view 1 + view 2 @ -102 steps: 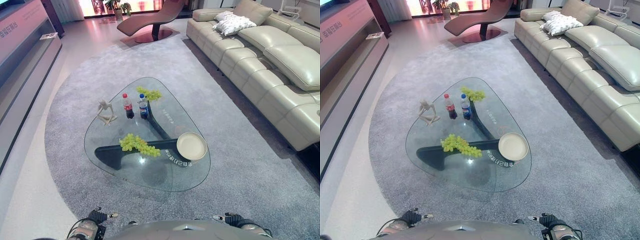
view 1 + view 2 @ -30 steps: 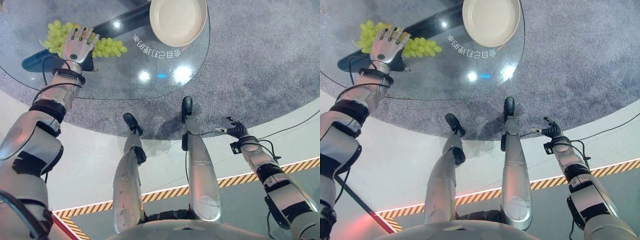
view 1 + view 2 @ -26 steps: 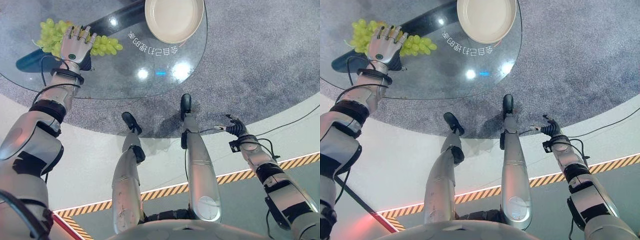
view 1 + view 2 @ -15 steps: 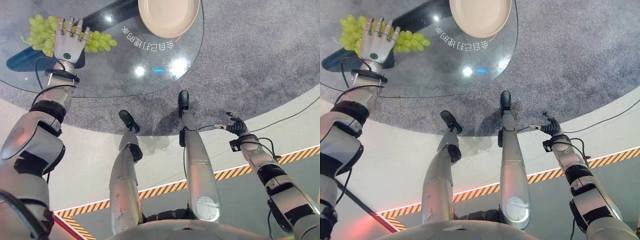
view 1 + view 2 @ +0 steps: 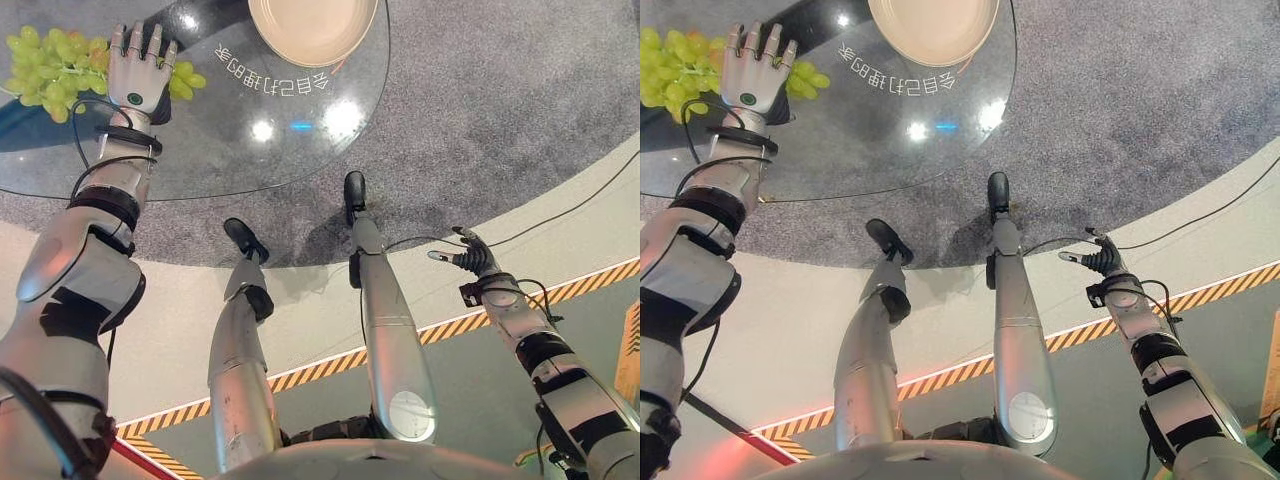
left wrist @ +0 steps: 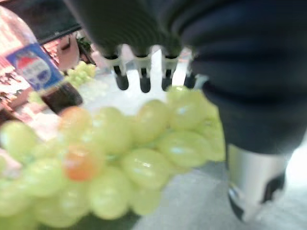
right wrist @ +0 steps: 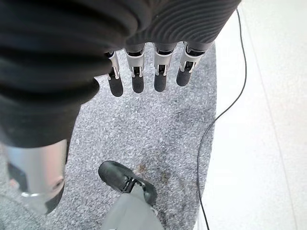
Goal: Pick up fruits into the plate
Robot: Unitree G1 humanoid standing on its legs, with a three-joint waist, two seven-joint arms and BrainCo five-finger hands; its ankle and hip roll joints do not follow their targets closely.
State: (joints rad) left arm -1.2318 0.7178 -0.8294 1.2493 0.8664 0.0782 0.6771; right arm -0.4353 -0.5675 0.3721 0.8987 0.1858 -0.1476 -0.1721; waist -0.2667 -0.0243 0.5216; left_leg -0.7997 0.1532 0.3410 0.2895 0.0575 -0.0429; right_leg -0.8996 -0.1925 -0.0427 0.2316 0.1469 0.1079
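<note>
Left hand reached further over grapes | fingers straight, nothing grasped | right hand relaxed, empty

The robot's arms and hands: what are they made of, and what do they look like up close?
Both arms are glossy silver-grey shells with black bands and panels at the joints. The left hand and the right hand have silver fingers with dark tips. A dark ribbed cover wraps the palm side of each, and the left carries a small round green mark.

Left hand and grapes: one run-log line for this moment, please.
left hand: open, over green grapes | plate: empty | right hand: idle, open
</note>
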